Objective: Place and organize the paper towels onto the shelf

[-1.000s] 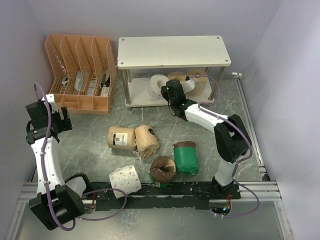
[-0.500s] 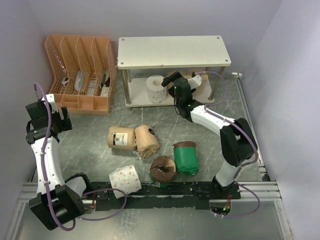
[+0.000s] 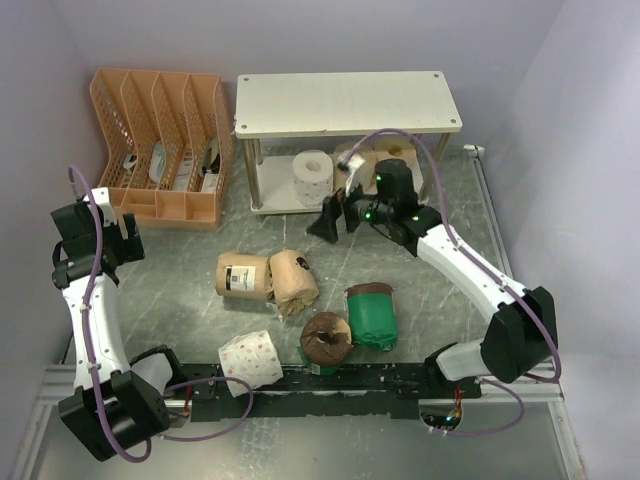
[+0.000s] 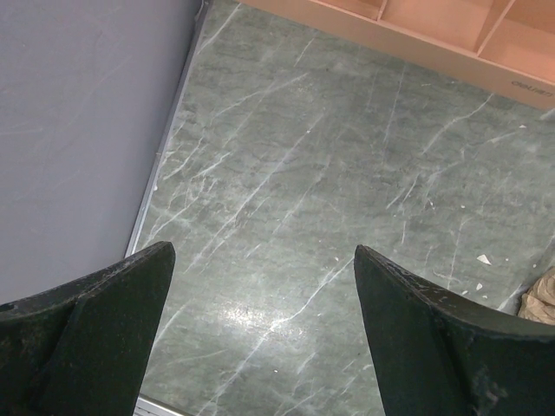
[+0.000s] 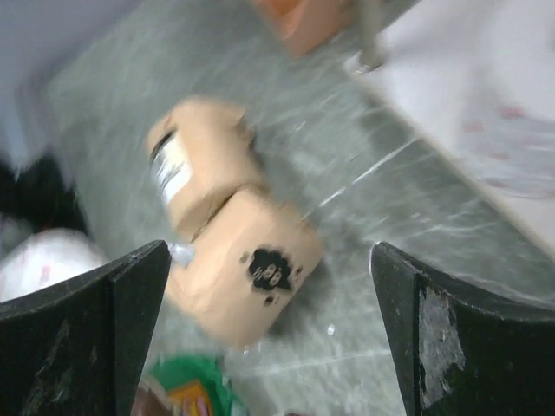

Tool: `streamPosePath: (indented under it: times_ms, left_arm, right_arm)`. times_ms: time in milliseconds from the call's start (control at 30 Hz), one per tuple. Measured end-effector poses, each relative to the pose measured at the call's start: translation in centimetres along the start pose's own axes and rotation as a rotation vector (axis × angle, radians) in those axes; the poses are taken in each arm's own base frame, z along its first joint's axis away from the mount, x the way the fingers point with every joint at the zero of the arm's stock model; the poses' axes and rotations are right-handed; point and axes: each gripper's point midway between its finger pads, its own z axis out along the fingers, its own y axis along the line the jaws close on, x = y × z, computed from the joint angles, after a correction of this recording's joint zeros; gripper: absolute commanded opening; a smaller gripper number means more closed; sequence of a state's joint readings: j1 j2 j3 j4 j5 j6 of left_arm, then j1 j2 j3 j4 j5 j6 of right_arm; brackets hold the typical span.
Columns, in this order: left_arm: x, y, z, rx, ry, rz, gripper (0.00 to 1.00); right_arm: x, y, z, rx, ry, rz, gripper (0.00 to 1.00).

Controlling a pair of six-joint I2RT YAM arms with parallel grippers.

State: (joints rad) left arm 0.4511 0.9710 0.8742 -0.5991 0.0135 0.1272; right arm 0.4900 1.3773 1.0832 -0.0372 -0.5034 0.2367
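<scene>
right gripper [image 3: 337, 218] spread open and empty on the near side of the shelf [image 3: 350, 105]; left gripper [image 4: 260, 260] open too. tan-wrapped rolls [image 3: 245, 275] lie on the table [image 3: 180, 290] — light, soft, crushable — probably best pinched gently across the middle.

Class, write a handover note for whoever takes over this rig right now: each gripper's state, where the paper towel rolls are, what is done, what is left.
Left gripper: open, empty, over the table at the left.
Right gripper: open, empty, in front of the shelf.
Done: white roll and bare tan rolls are on the lower tier, the tan ones partly hidden.
Left: five rolls on the table, namely two tan-wrapped rolls, two green-wrapped rolls and the white dotted roll.
</scene>
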Motion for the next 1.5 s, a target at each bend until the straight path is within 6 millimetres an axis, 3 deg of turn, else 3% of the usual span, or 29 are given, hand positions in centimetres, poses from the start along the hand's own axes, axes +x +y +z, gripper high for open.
streamPosePath:
  times_ms: [133, 333, 467, 600, 767, 933, 1100, 1267, 1500]
  left_arm:
    - [-0.2, -0.1, -0.2, 0.007, -0.009, 0.004, 0.96]
    - [-0.2, -0.2, -0.2, 0.010, -0.010, 0.004, 0.96]
    - [-0.2, -0.2, -0.2, 0.010, -0.011, 0.004, 0.96]
    - [-0.2, -0.1, -0.2, 0.009, -0.012, 0.003, 0.96]
    - [-0.2, 0.0, -0.2, 0.007, -0.012, 0.001, 0.96]
    - [-0.2, 0.0, -0.3, 0.006, -0.013, 0.000, 0.96]
    - [-0.2, 0.1, -0.3, 0.004, -0.014, -0.002, 0.96]
    - [-0.2, 0.1, -0.3, 0.005, -0.013, -0.002, 0.96]
    - [-0.2, 0.0, -0.3, 0.007, -0.014, 0.001, 0.96]
  right_arm:
    - [5.2, 4.9, -0.8, -0.263, 0.277, -0.254, 1.00]
    - [12.9, 14.5, -2.5, -0.573, 0.538, -0.463, 1.00]
    - [15.6, 17.8, -4.1, -0.690, 0.605, -0.547, 1.00]
    - [18.1, 18.9, -4.9, -0.764, 0.644, -0.663, 1.00]
    - [21.2, 18.7, -5.3, -0.793, 0.674, -0.831, 1.00]
    - [20.4, 18.7, -2.9, -0.738, 0.603, -1.004, 1.00]
    - [21.4, 19.7, -0.9, -0.722, 0.579, -1.168, 1.00]
    - [22.3, 20.7, -0.4, -0.740, 0.563, -1.260, 0.98]
    - [23.5, 21.1, 0.0, -0.766, 0.562, -1.307, 0.86]
